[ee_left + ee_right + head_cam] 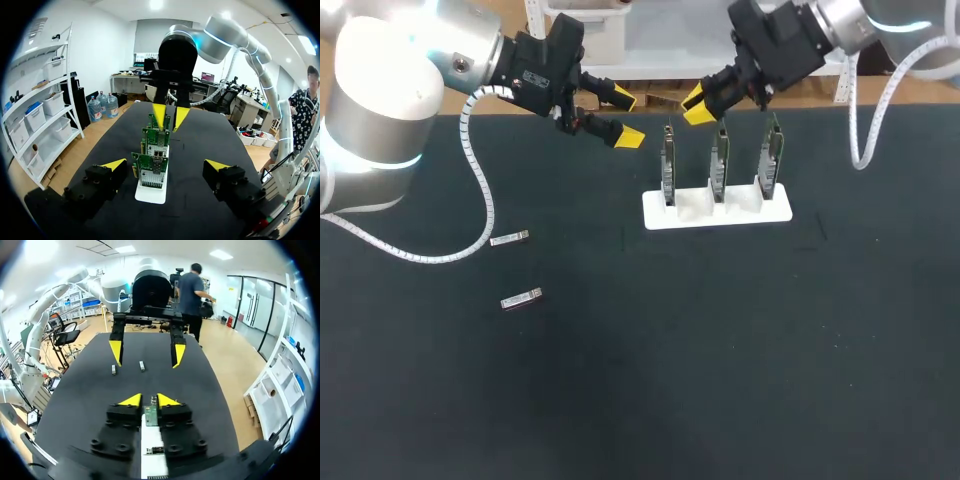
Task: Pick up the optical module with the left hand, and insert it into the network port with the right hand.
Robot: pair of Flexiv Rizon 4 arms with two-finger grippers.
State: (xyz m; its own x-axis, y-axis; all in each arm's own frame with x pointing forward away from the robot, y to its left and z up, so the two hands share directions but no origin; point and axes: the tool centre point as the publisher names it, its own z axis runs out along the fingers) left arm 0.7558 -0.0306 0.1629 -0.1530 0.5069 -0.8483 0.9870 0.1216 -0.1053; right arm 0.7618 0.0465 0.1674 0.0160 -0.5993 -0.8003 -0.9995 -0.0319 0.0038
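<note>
Two small silver optical modules lie on the black table, one [509, 238] a little behind the other [521, 298]; the right wrist view shows them [113, 370] [142, 366] under my left gripper. My left gripper [626, 118] hangs open and empty just left of the card stand, well above the modules. My right gripper [698, 106] [149, 400] hovers at the tops of the green cards, its yellow tips almost together. A card's top edge [150, 414] shows in the slit between them; I cannot tell whether they touch it.
A white stand [655, 215] holds three upright green network cards [668, 160] [719, 160] [769, 155] at the back middle. In the left wrist view the nearest card [152, 172] stands between my left gripper's open fingers, farther ahead.
</note>
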